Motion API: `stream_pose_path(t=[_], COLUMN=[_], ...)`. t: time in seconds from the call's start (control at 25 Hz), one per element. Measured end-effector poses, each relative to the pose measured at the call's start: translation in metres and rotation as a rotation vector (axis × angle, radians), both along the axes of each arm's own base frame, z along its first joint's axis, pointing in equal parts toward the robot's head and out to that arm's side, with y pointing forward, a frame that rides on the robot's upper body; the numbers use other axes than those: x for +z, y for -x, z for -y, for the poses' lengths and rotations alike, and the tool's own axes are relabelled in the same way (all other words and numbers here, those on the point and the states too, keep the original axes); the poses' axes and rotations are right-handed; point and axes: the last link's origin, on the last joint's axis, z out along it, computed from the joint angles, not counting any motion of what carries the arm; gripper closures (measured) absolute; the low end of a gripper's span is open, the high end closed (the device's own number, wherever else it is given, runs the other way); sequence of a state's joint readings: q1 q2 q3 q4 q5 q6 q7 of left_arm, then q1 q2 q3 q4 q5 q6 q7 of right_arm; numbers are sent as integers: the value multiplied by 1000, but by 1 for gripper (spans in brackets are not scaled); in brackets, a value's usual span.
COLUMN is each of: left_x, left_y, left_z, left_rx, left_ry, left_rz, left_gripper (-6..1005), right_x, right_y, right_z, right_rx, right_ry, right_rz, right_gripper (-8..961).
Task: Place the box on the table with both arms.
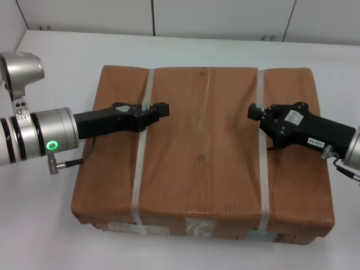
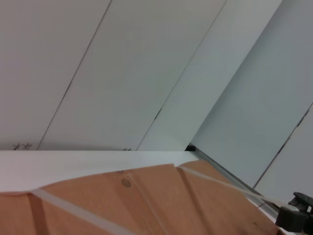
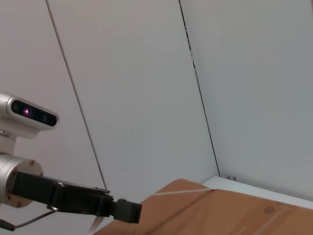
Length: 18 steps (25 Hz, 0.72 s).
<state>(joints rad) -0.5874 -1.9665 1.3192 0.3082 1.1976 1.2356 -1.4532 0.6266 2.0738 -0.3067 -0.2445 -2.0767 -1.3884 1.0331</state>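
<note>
Head view first: the box (image 1: pixel 202 157) lies flat on the white tabletop (image 1: pixel 62 62) and fills most of the middle of the scene, its labelled front edge at six o'clock. Two white straps run over it from twelve to six, the left strap (image 1: pixel 140 157) and the right strap (image 1: pixel 262 157). The left pincer (image 1: pixel 160 109) comes in from nine o'clock and sits over the box top right at the left strap, its black fingers drawn together around that strap as far as I can make out. The right pincer (image 1: pixel 256 112) comes in from three o'clock, its tip against the right strap; it is clenched shut. The two tips face each other, well apart across the bare cardboard. Left wrist view: the box top (image 2: pixel 146 205) stretches ahead with the tabletop (image 2: pixel 73 161) beyond it, and the right pincer (image 2: pixel 296 215) shows at the far strap. Right wrist view: the box (image 3: pixel 220 210) lies below, with the left pincer (image 3: pixel 128 211) reaching over its far side.
</note>
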Motion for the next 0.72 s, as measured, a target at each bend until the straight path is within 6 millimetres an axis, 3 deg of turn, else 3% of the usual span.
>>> stream_pose_path(t=[0.44, 0.72], left_x=[-3, -9], left_y=[3, 11], left_z=[-3, -8], left_rx=[9, 43], left_ry=[-15, -44], left_rz=[-33, -102], left_gripper=[914, 914], right_x=[-6, -26], right_y=[1, 7], right_z=[-7, -18], right_rx=[-13, -41], right_ry=[4, 36], right_rz=[39, 118], right_gripper=[938, 937])
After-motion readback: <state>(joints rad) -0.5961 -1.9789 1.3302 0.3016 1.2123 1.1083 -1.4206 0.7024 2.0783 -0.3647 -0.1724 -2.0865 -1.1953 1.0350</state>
